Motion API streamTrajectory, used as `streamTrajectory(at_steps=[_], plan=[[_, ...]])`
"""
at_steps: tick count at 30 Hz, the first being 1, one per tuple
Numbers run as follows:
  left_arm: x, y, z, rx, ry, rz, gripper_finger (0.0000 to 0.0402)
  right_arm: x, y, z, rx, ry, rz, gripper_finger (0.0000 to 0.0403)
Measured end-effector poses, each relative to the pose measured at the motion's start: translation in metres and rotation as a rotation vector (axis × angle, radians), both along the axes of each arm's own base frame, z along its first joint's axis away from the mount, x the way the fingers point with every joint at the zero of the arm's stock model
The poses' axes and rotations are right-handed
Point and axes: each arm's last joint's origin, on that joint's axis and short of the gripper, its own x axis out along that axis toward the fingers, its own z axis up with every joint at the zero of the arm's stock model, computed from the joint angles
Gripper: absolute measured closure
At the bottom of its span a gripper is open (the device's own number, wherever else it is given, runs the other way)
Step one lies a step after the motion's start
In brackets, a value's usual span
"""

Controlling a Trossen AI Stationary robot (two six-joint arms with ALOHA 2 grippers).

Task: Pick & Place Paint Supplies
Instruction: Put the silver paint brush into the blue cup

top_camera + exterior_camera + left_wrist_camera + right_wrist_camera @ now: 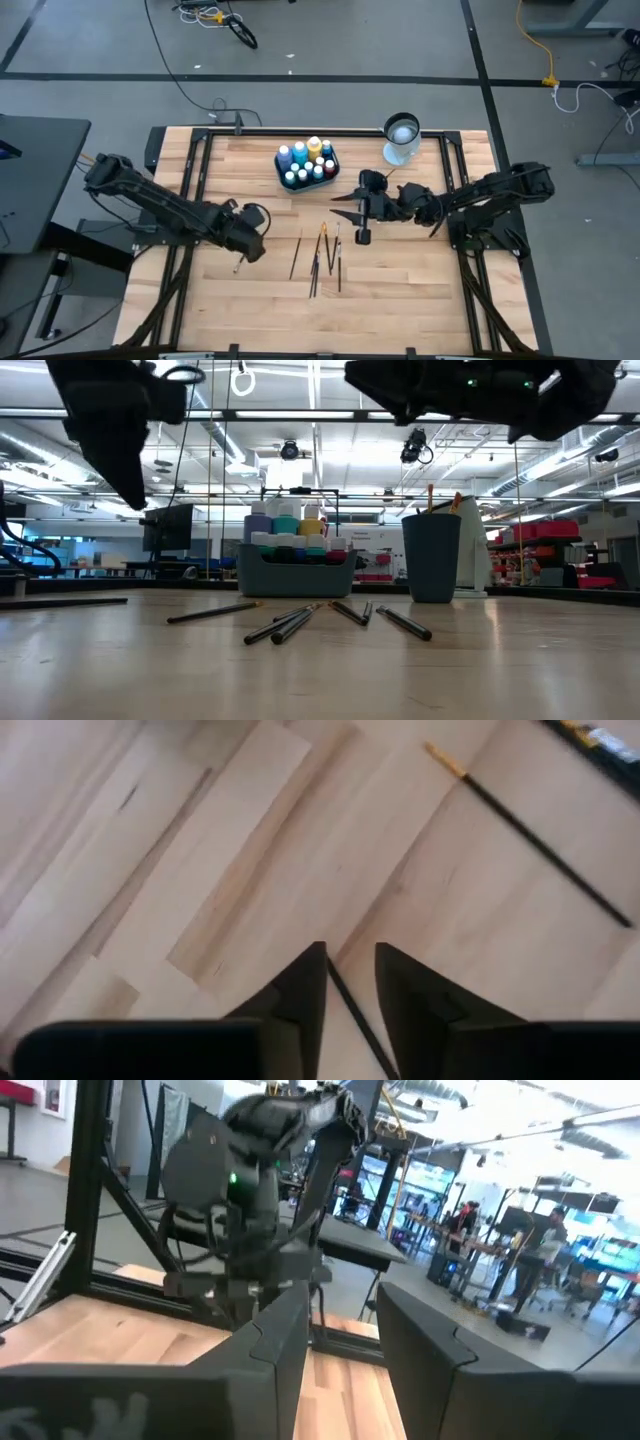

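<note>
A teal tray [307, 166] holds several paint bottles [290, 530] at the far middle of the table. A dark blue cup [431, 557] with brush ends sticking out stands to its right [401, 135]. Several dark-handled brushes [320, 258] lie flat on the wood in the middle [300, 620]. My left gripper [248, 245] hangs above the table left of them, partly open over a thin dark brush [350, 1015]. My right gripper [342, 206] is open and empty, raised above the brushes, pointing toward the left arm. My left gripper has nothing between its two fingers [305, 985]. The brush lies below the fingers. A short end [237, 267] sticks out toward the near left. It is on the table.
Another brush with a gold ferrule [520, 825] lies on the wood ahead of my left gripper. Black frame rails [190, 170] run along the table's left, right and far sides. Bare wood lies near the front edge [320, 320].
</note>
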Motion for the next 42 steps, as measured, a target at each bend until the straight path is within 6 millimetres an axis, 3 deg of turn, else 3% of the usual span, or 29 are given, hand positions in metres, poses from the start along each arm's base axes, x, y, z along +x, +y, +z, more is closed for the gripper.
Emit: streamTrajectory(at_steps=[7, 17, 23, 31, 42], plan=[[-0.022, -0.024, -0.002, -0.07, -0.036, 0.032, 0.0264, 0.041, 0.005, -0.008, 0.0, 0.11, 0.025, 0.0255], [-0.067, -0.072, -0.046, -0.333, -0.066, 0.13, 0.0261, 0.086, 0.01, -0.013, 0.104, 0.204, 0.026, 0.0214], [-0.083, -0.072, -0.064, -0.303, -0.072, 0.126, 0.0262, 0.088, 0.01, -0.013, 0.127, 0.205, 0.029, 0.022], [-0.085, -0.069, -0.09, -0.369, -0.153, 0.072, 0.0262, 0.088, 0.01, -0.013, 0.124, 0.198, 0.037, 0.0221], [-0.09, -0.063, -0.099, -0.358, -0.121, 0.033, 0.0265, 0.088, 0.01, -0.013, 0.121, 0.198, 0.036, 0.022]])
